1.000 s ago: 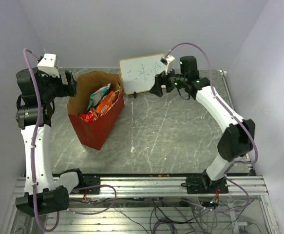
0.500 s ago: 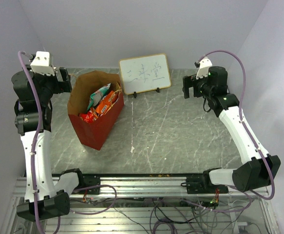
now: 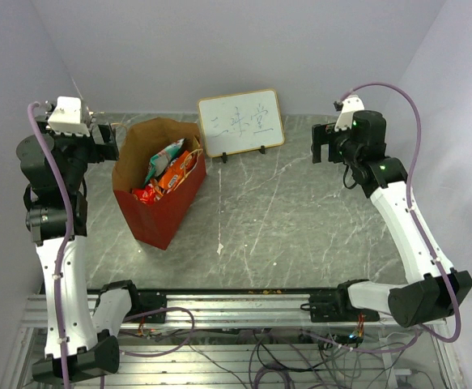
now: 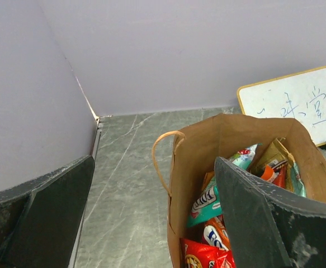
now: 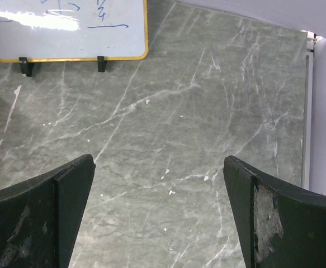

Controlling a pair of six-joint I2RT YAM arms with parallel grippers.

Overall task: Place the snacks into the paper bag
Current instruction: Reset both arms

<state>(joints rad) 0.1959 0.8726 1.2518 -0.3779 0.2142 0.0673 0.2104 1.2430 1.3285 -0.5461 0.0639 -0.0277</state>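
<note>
The paper bag (image 3: 159,212), red outside and brown inside, stands upright on the left half of the table. Teal, orange and red snacks (image 3: 167,168) lie inside it. The left wrist view looks into the paper bag (image 4: 203,144) and shows the snacks (image 4: 214,207) and one twisted handle (image 4: 160,162). My left gripper (image 3: 106,134) hangs open just left of the bag's rim, holding nothing. My right gripper (image 3: 325,143) is open and empty above the back right of the table, far from the bag.
A small whiteboard (image 3: 241,121) with a yellow frame stands on feet at the back centre, also in the right wrist view as the whiteboard (image 5: 67,30). Grey marbled table (image 3: 300,219), walls close on three sides, metal rail along the right edge (image 5: 306,106).
The right arm swung from beside the whiteboard out to the back right and its jaws widened. The left arm rose slightly and stayed open beside the bag.
</note>
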